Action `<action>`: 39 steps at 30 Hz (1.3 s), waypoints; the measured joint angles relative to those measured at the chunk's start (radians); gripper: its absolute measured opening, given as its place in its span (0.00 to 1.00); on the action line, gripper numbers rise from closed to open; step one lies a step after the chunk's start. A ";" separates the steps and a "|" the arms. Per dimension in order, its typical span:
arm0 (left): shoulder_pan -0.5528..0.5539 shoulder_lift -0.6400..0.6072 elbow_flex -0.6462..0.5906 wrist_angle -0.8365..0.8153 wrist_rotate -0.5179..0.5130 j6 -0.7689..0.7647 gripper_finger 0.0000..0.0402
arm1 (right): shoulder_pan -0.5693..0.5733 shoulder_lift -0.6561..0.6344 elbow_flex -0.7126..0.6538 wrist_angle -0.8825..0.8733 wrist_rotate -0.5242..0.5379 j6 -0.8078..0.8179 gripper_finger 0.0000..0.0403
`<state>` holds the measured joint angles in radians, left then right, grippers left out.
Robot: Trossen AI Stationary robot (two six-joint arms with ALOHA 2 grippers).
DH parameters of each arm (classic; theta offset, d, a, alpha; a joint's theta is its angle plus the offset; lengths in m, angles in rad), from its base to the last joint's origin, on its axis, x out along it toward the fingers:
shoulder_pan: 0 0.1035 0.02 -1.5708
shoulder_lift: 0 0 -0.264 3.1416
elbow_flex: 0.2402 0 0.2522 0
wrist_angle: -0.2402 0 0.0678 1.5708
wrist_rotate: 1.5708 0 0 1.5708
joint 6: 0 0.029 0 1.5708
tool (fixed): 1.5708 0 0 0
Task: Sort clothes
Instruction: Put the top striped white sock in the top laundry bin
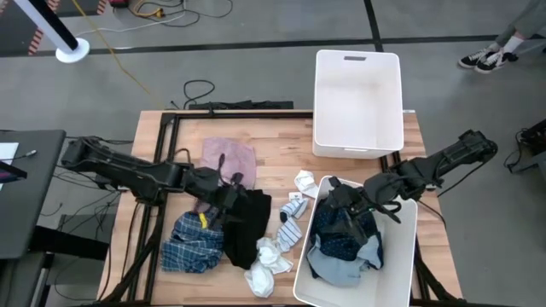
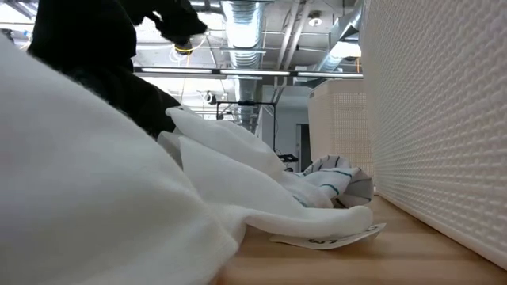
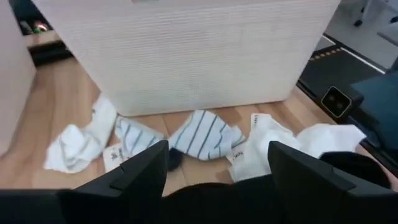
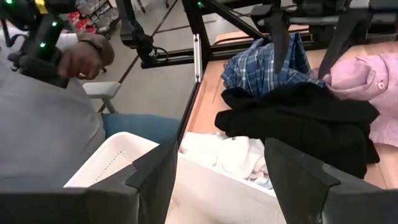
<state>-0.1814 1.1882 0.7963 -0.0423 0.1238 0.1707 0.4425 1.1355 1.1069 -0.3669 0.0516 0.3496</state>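
From the left we see the blue plaid shirt (image 1: pixel 192 241) at the table's near left, pink garment (image 1: pixel 229 156) farther back, and the left gripper (image 1: pixel 229 194) spread open, holding nothing, over the black garment (image 1: pixel 247 223). Right of that, white and striped socks (image 1: pixel 286 223) lie beside the near bin (image 1: pixel 408 256). It holds the navy patterned garment (image 1: pixel 345 239), the right gripper (image 1: pixel 341 198) above with fingers apart.

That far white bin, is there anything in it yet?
Empty. The high view shows the far white bin with a bare floor, while the near bin already holds clothes.
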 joint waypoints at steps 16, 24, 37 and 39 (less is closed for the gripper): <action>0.086 0.585 0.273 0.161 -0.001 -0.131 0.67 | 0.008 -0.003 0.000 -0.029 -0.002 0.000 0.65; 0.111 0.758 0.414 0.141 -0.016 -0.168 0.67 | 0.032 -0.003 0.000 -0.048 -0.002 0.000 0.65; 0.116 0.889 0.479 0.134 -0.227 -0.136 0.54 | 0.035 -0.002 0.000 -0.069 0.000 0.000 0.65; 0.115 0.886 0.479 0.131 -0.227 -0.119 0.44 | 0.035 -0.002 0.000 -0.069 0.000 0.001 0.65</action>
<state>-0.0666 2.0742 1.2755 0.0887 -0.1032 0.0516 0.4778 1.1339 1.1072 -0.4358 0.0517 0.3504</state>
